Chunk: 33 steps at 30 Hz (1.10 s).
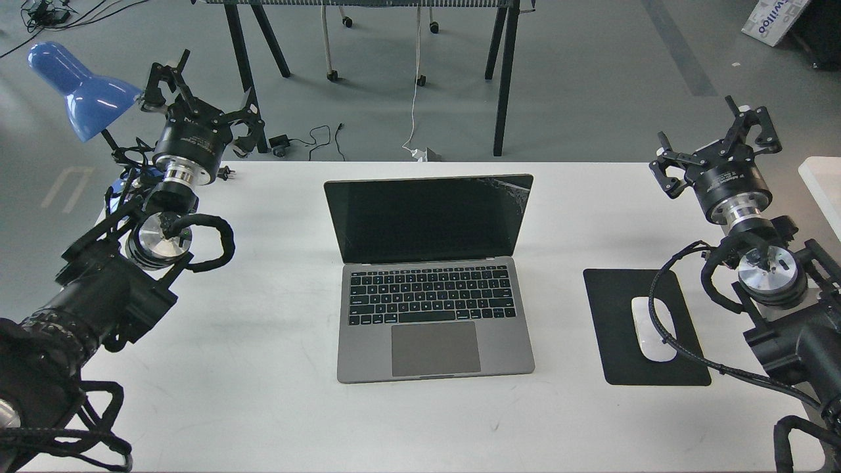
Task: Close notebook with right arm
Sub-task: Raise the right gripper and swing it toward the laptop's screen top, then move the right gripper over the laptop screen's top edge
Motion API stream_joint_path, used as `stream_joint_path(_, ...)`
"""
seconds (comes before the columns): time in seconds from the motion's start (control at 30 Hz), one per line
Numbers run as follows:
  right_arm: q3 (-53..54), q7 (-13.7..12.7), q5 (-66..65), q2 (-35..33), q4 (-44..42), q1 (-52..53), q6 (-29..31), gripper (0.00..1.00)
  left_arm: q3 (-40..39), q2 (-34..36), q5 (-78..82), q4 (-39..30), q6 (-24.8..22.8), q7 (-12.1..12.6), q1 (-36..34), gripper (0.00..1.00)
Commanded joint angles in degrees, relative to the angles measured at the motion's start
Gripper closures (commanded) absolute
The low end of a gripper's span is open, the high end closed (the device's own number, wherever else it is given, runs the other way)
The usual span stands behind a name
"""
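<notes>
The notebook [430,276] lies open in the middle of the white table [263,394], a slim grey laptop with a black keyboard and a dark screen cracked at its upper right corner. Its lid stands upright, facing me. My right arm [769,276] comes in from the right edge, and its gripper [719,141] is raised well to the right of the lid, open and empty. My left gripper [204,89] is held up at the far left, also open with nothing in it.
A black mouse pad [617,295] with a white mouse [654,328] lies right of the notebook, under my right arm's cable. A blue desk lamp [82,89] stands at the far left. Black trestle legs [502,79] and floor cables lie beyond the table's back edge.
</notes>
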Motion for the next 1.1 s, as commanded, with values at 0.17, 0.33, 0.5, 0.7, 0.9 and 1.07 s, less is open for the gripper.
stream_joint_path(0.17,-1.31,-0.43,-0.05,0.04,0.16,0.42,0.17,0.00,-0.10,0.01,-0.09,0.00,0.00,-0.08,-0.04,0.00)
stream_joint_path(0.33,-5.26,-0.61,-0.23,0.56,-0.20,5.60,-0.71,0.00,-0.10,0.01,-0.18,0.00,0.00,-0.08,-0.04,0.00)
stream_joint_path(0.5,-13.43,-0.69,-0.23,6.00,-5.98,14.47,-2.12,0.00,-0.01,0.01,-0.09,0.00,0.00,0.01,-0.04,0.00)
stream_joint_path(0.7,-22.31,-0.69,-0.23,13.64,-12.58,22.21,-3.44,0.00,-0.01,0.09,-0.09,0.00,0.00,0.01,-0.04,0.00)
stream_joint_path(0.9,-27.24,-0.69,-0.32,16.56,-16.80,24.42,-3.53,0.00,-0.01,0.01,0.00,0.00,0.00,0.01,-0.04,0.00)
stream_joint_path(1.07,-29.26,-0.61,-0.23,16.56,-16.81,23.90,-3.44,0.00,0.07,0.01,0.00,0.00,0.00,0.01,-0.04,0.00)
